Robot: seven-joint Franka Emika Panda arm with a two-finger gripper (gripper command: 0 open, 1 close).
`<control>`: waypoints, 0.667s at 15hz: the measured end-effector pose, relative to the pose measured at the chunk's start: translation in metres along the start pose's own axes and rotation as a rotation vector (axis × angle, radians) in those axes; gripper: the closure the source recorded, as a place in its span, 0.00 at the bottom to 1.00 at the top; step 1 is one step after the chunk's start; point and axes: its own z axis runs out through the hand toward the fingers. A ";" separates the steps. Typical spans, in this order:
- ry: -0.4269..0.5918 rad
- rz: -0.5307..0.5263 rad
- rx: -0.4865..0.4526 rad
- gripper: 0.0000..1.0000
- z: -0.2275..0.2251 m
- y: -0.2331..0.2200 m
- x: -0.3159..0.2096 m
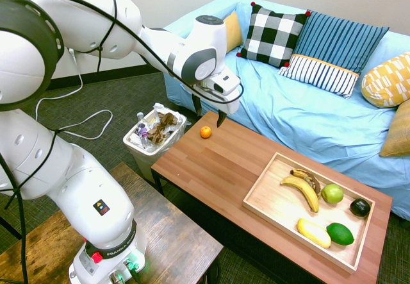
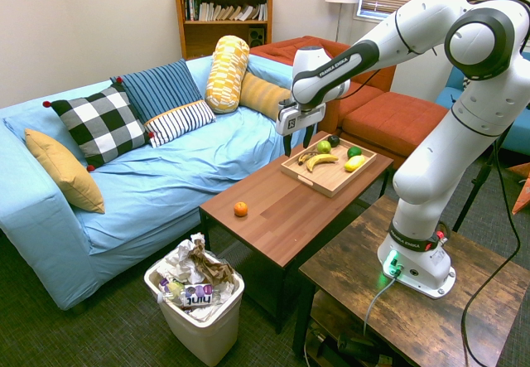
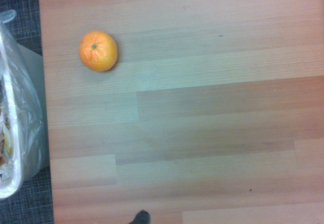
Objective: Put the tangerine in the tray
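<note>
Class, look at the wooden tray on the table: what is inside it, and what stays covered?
The tray holds two bananas, a green apple, an avocado, a lime and a yellow fruit. The tray floor beneath them is covered.

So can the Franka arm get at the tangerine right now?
Probably yes: the claw looks open and hangs over the table near the tangerine, which sits alone near the edge, and nothing seems to block the way.
</note>
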 end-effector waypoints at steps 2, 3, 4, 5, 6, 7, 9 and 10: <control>-0.002 0.001 -0.001 0.00 0.001 -0.001 0.001; -0.009 0.002 -0.005 0.00 0.005 -0.001 0.001; -0.016 0.005 -0.007 0.00 0.012 -0.002 0.002; -0.020 0.011 -0.002 0.00 0.022 -0.004 0.004; -0.022 0.018 0.010 0.00 0.033 -0.008 0.007; -0.024 0.019 0.020 0.00 0.045 -0.014 0.007; -0.026 0.005 0.032 0.00 0.064 -0.032 0.008; -0.028 0.001 0.036 0.00 0.073 -0.043 0.009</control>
